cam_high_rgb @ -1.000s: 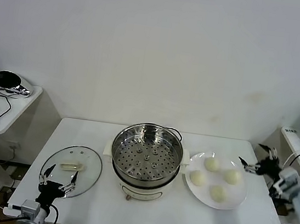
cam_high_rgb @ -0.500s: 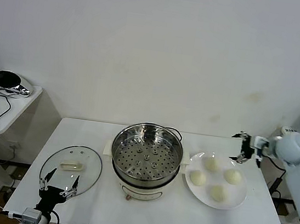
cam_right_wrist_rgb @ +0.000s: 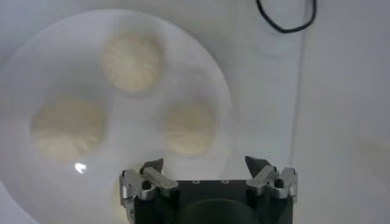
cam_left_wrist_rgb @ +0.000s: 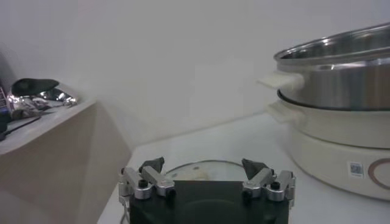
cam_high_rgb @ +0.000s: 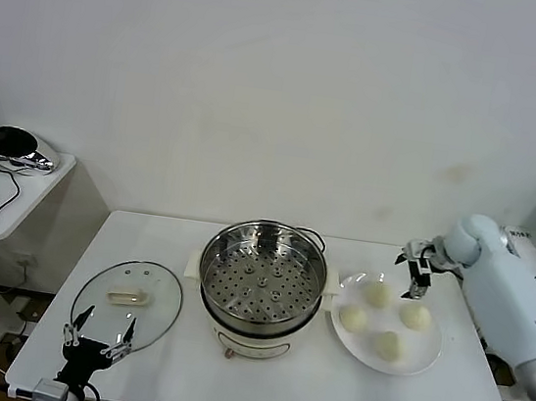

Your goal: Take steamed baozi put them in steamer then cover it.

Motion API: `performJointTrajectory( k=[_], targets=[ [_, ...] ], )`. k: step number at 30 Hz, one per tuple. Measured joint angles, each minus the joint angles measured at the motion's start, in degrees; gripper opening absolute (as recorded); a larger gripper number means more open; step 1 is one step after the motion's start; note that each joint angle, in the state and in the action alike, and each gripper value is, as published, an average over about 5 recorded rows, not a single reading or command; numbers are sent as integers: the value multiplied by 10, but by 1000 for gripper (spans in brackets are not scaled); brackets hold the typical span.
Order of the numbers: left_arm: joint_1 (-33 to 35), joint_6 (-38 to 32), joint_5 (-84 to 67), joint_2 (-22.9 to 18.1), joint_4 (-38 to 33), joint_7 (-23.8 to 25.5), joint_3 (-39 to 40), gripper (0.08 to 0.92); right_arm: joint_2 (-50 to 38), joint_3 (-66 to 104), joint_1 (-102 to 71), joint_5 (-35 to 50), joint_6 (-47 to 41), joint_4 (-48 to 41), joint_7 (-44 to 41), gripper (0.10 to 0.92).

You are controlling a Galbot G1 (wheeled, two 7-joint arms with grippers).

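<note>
Four steamed baozi (cam_high_rgb: 377, 294) on a white plate (cam_high_rgb: 425, 358), right of the empty steamer (cam_high_rgb: 263, 277). Right gripper (cam_high_rgb: 411, 270) above the plate's far edge, jaws spread wide, holding nothing; nearest bun just near and left of it. Left gripper (cam_high_rgb: 97, 333) parked, equally wide, at the near edge of the glass cover (cam_high_rgb: 127, 300) lying flat on the bench (cam_high_rgb: 273, 389). All four buns in right wrist view; steamer absent there.
</note>
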Motion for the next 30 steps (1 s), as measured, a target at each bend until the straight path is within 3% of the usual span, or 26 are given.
performJointTrajectory(
  k=[30],
  targets=[
    [3,-2,2,2,12,-1,-1,823,85,6,11,-60,21,-128,39,823]
  ],
)
